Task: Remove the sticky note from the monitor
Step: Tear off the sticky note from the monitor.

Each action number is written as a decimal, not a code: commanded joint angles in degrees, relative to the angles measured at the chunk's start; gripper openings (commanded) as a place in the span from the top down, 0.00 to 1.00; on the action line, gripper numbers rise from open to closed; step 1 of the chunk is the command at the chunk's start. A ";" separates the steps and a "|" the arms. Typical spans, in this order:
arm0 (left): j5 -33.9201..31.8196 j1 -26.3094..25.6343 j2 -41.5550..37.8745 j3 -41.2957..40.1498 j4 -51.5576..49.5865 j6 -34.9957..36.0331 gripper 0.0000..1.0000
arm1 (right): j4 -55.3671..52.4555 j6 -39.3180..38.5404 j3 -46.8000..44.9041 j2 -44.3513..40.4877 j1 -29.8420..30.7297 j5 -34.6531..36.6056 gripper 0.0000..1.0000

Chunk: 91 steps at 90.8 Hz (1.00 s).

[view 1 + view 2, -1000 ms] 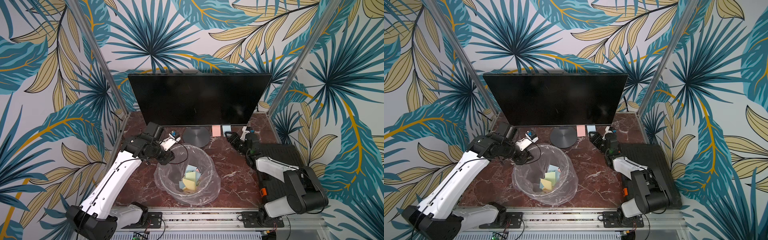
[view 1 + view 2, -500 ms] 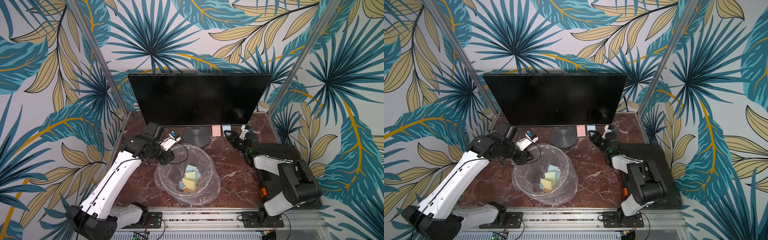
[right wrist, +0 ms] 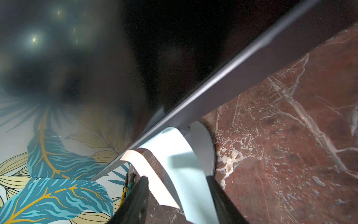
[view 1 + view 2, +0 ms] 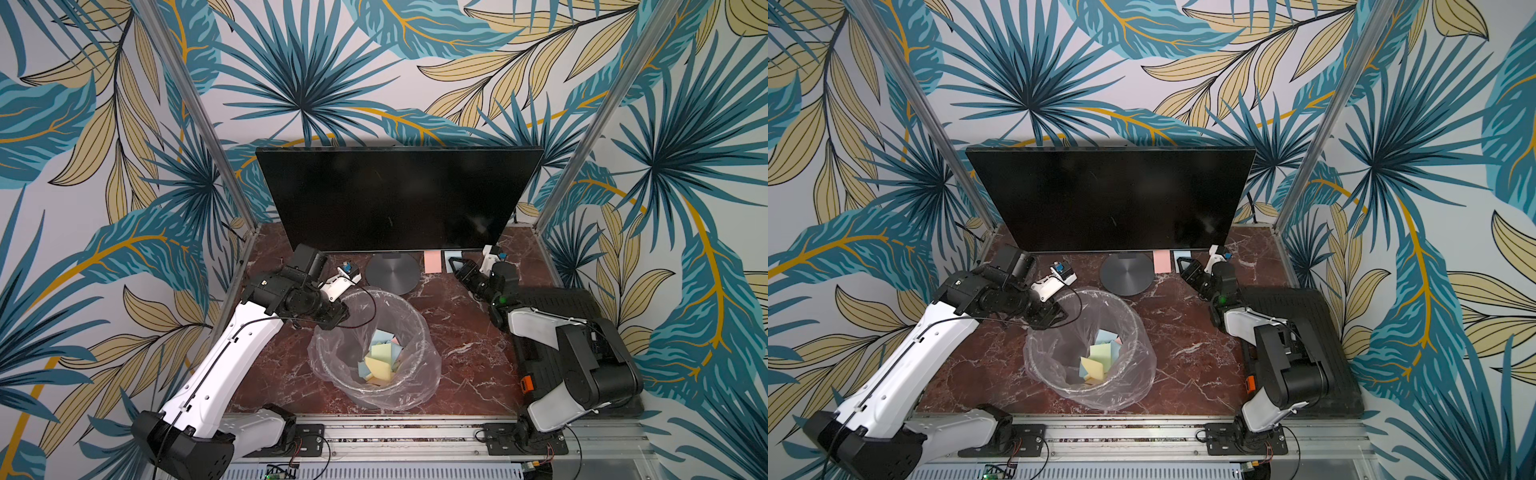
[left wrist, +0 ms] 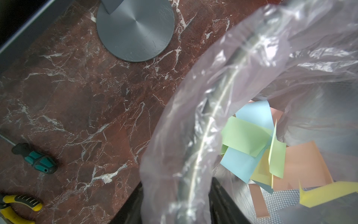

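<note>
- Right gripper point(image 3: 177, 182) spread, flanking pale blue paper sticky note point(image 3: 174, 147) under wide black flat monitor point(image 3: 222, 81) edge.
- Left gripper point(image 5: 177, 194) at clear plastic-lined bin point(image 5: 209, 124) rim; its jaws are half open.

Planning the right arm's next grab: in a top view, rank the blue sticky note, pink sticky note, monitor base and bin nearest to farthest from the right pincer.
From the right pincer:
1. blue sticky note, between its jaws, below the monitor.
2. pink sticky note, next leftward.
3. monitor base, further left.
4. bin, mid-table, nearer the robot.
</note>
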 commanded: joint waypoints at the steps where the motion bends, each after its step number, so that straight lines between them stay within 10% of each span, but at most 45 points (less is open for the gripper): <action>1: 0.17 -0.08 -1.21 -0.66 0.52 0.53 0.48 | 1.35 -0.44 0.64 0.88 -0.14 -0.63 0.60; 37: 0.12 -0.02 -1.20 -0.79 0.57 0.61 0.48 | 1.00 -0.34 -0.06 -0.55 -0.15 -0.60 1.00; 91: -0.02 -0.02 -1.22 -0.75 0.46 0.55 0.48 | -5.77 -2.44 0.09 -11.31 -0.14 -2.34 1.00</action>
